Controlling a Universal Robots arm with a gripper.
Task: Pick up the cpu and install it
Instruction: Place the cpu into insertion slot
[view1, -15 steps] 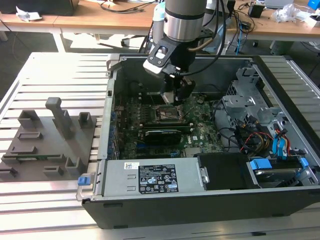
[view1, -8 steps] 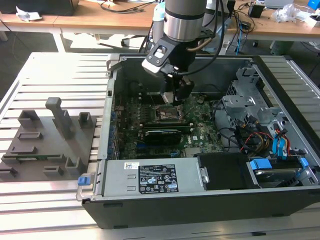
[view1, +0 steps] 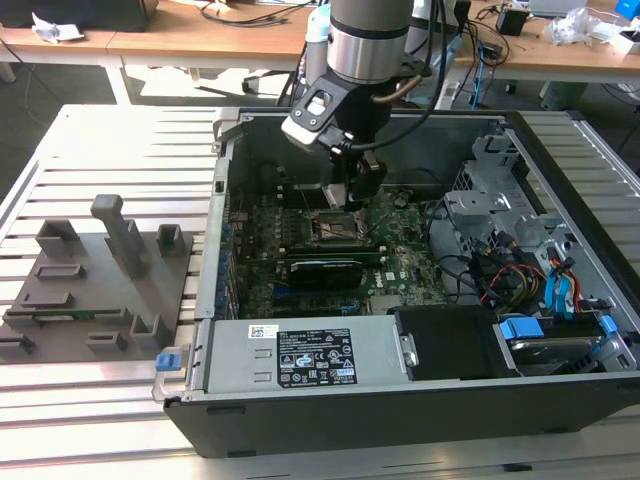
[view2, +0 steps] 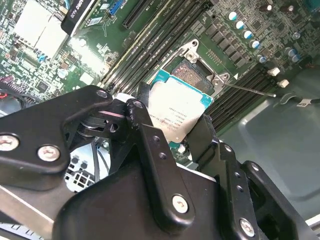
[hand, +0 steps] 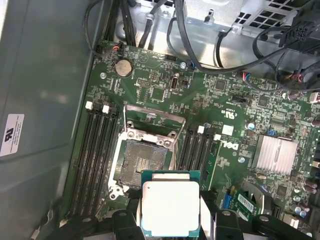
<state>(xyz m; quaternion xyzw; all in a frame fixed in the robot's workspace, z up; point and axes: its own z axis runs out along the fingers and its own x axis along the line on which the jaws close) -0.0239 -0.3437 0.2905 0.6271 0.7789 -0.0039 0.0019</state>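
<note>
The cpu (hand: 171, 205), a small square chip with a pale metallic top and a teal edge, sits between my gripper's black fingers (hand: 223, 221). In the second wrist view the cpu (view2: 176, 111) hangs just above the open socket (view2: 197, 70), and my gripper (view2: 174, 116) is shut on its two sides. The empty socket (hand: 143, 161) lies on the green motherboard with its metal frame lifted. From outside, my gripper (view1: 352, 196) hangs low inside the open computer case (view1: 400, 425), right over the socket (view1: 335, 229).
Memory slots (hand: 92, 150) flank the socket on both sides. A silver heatsink (hand: 275, 152) and loose cables (hand: 200, 45) lie close by. Drive cage and coloured cables (view1: 530, 270) fill the case at the exterior view's right. Grey fixture blocks (view1: 100, 270) stand outside on the slatted table.
</note>
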